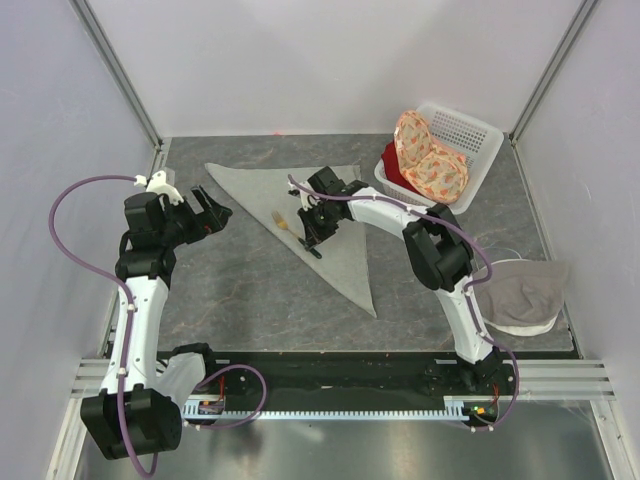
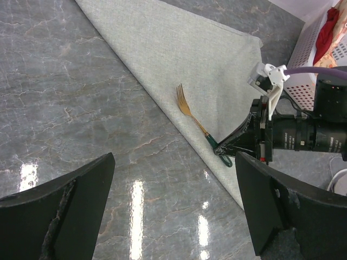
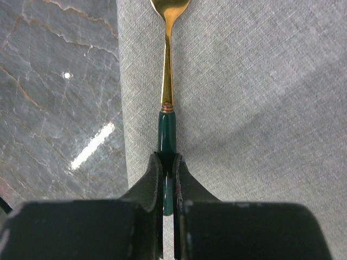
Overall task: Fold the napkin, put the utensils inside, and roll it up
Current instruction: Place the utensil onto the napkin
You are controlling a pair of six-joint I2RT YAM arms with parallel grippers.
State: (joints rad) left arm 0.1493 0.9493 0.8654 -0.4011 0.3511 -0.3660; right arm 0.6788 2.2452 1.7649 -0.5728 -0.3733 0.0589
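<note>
Right gripper (image 3: pixel 167 162) pinched tight on green handle of fork (image 3: pixel 167 81), gold head ahead of it, napkin (image 3: pixel 260 108) beneath. Left gripper (image 1: pixel 212 212) wide apart, holds nothing, above bench (image 2: pixel 65 97).

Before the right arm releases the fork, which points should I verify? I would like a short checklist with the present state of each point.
1. The napkin is folded into a triangle and lies flat: ok.
2. The fork is over the napkin, close beside its long edge: ok.
3. The right fingers are shut on the fork's green handle: ok.
4. The left fingers are open and clear of the napkin: ok.
5. The fork's head already rests on the cloth: cannot tell.
6. The other utensils are ready in view: not ok, only the fork shows.
</note>
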